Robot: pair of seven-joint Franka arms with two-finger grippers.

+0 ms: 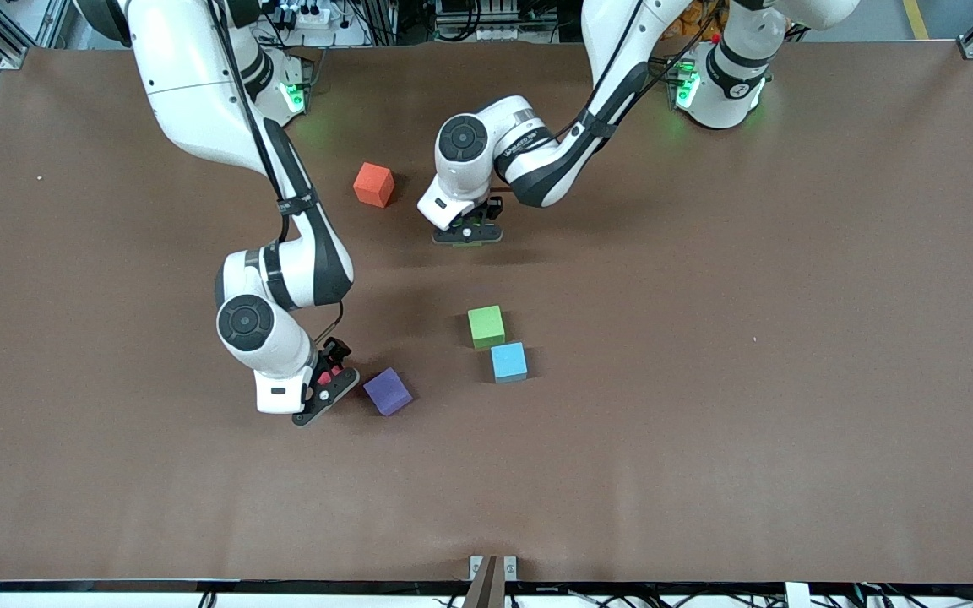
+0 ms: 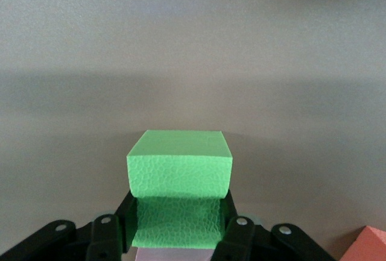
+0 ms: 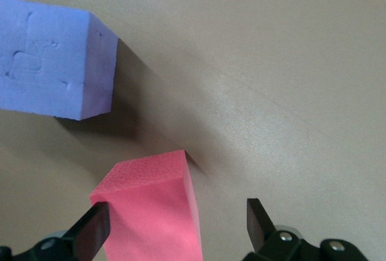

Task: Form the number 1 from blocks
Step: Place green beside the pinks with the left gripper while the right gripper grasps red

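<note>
My left gripper (image 1: 467, 234) (image 2: 179, 216) is low over the table's middle, shut on a green block (image 1: 467, 243) (image 2: 179, 164). A pale pink block (image 2: 175, 255) shows as a sliver right against it. My right gripper (image 1: 328, 384) (image 3: 178, 222) stands open around a pink block (image 1: 325, 377) (image 3: 151, 213); one finger is at its side and the other is well apart. A purple block (image 1: 387, 391) (image 3: 54, 62) lies just beside it. The second green block (image 1: 486, 327) and the blue block (image 1: 508, 361) touch at a corner. An orange block (image 1: 373, 184) (image 2: 368, 246) lies near the left gripper.
The brown table (image 1: 706, 380) stretches wide toward the left arm's end and toward the front camera. The right arm's elbow (image 1: 284, 279) hangs above the table near its back edge.
</note>
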